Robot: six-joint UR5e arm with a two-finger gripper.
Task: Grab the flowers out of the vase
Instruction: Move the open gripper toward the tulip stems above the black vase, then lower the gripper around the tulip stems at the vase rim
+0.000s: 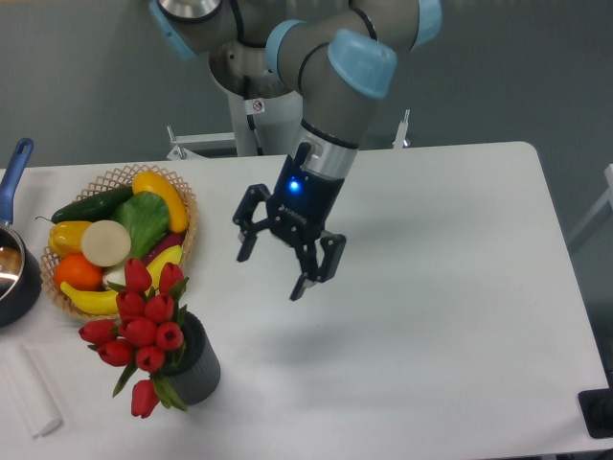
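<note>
The flowers (142,329), a bunch of red tulip buds with green stems and leaves, stand in the dark grey ribbed vase (194,362) near the table's front left. One bud droops low at the front of the vase. My gripper (272,270) hangs open above the table, to the right of the flowers and higher up, with nothing between its fingers. It is well apart from the bunch.
A wicker basket (182,205) of fruit and vegetables sits just behind the flowers. A blue-handled pot (13,268) stands at the left edge. A white folded cloth (29,391) lies at the front left corner. The arm's base (261,96) rises behind the table.
</note>
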